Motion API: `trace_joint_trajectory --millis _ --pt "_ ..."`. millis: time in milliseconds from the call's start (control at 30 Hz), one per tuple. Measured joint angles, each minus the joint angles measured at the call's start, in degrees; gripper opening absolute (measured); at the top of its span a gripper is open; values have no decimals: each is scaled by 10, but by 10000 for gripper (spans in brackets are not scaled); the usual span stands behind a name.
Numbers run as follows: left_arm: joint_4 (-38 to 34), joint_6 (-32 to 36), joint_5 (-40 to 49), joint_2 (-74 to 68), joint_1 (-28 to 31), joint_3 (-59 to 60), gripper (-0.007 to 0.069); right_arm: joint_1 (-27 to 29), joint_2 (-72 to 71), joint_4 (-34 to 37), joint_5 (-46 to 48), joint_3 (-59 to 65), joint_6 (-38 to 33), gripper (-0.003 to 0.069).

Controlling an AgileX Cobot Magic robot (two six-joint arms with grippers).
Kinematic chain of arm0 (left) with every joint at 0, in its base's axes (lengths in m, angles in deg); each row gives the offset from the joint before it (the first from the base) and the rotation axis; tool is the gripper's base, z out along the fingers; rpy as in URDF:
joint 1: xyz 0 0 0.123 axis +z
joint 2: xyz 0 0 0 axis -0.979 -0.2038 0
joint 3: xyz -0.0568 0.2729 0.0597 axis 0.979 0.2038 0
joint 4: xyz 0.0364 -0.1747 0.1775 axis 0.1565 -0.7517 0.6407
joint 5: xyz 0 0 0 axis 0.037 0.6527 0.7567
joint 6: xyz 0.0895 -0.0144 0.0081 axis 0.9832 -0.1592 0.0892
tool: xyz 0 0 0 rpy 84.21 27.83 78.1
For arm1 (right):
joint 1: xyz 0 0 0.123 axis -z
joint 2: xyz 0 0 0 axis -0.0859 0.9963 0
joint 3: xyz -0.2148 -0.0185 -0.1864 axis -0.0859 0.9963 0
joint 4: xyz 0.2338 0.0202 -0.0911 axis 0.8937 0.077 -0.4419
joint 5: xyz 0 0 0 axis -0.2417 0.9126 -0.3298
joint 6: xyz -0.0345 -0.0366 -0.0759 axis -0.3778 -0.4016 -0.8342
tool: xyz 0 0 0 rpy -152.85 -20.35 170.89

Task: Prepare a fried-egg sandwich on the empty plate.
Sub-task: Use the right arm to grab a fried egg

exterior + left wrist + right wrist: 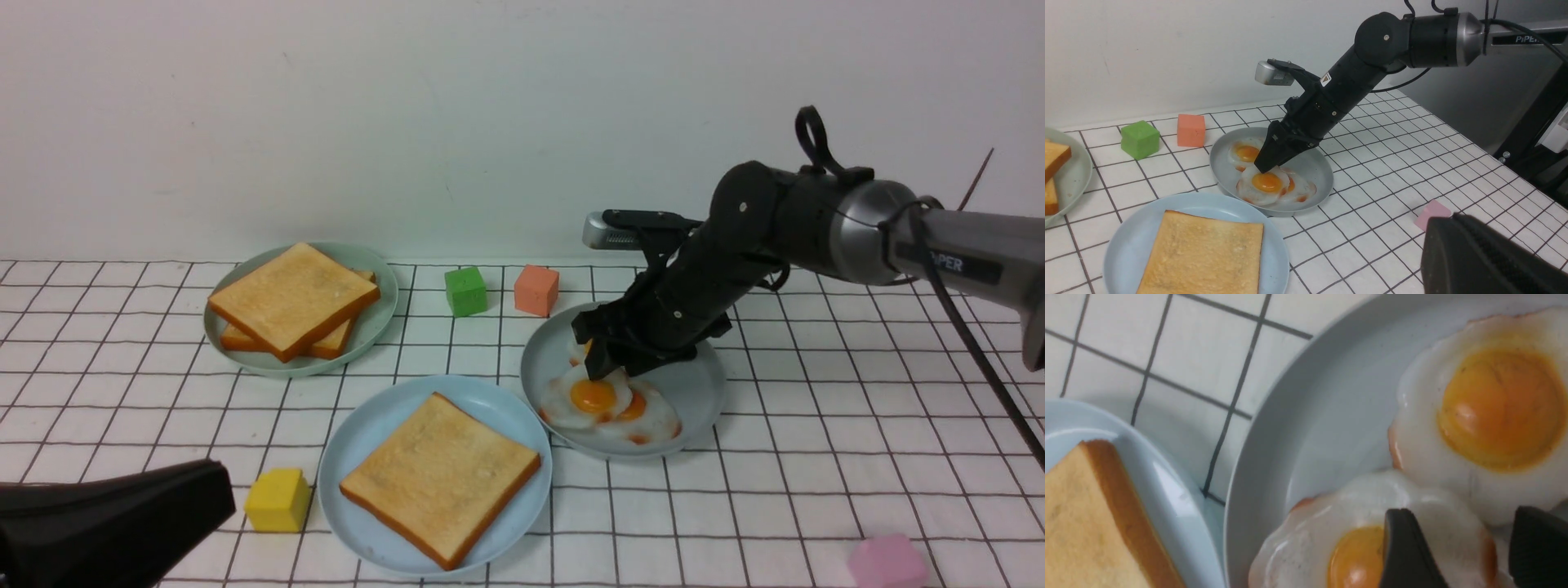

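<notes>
Over the grey plate (694, 384), the right gripper (606, 369) points down with its fingers (1408, 555) spread wide apart. The tips are at the 12 o'clock edge of the top fried egg (592, 398); can't tell if they touch it, and nothing is clamped between them. That egg lies overlapped on a second egg (645, 412) at its 3 o'clock, and a third egg (1245, 153) sits toward the plate's far rim, partly hidden by the gripper in front view. At 8 o'clock of the grey plate, rims nearly touching, is the blue plate (359, 433), holding one toast slice (441, 478) lying flat with its top bare. At 10 o'clock of the blue plate is the green plate (380, 314) with two toast slices (294, 298) stacked askew. The green cube (465, 291) is at the blue plate's 12 o'clock, with the salmon cube (536, 289) just beside it, near the grey plate's far rim. The yellow cube (278, 500) is just off the blue plate's rim at 9 o'clock. The pink block (888, 562) is at 4 o'clock of the grey plate, well apart from it. The left gripper (106, 523) is raised at the near left corner, at 8 o'clock of the blue plate, closed, with nothing seen in it.
</notes>
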Motion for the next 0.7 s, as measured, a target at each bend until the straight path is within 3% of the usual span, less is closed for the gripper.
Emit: trace_joint_trajectory --millis 267,400,533,700 --pt "0 0 0 0 0 1 6 0 5 3 -9 -1 0 355" --pt "0 0 0 0 0 1 9 0 6 3 -8 -3 -10 289" --pt "0 0 0 0 0 1 15 0 5 5 -3 -6 -28 174" --pt "0 0 0 0 0 1 18 6 -8 6 5 -6 -28 129"
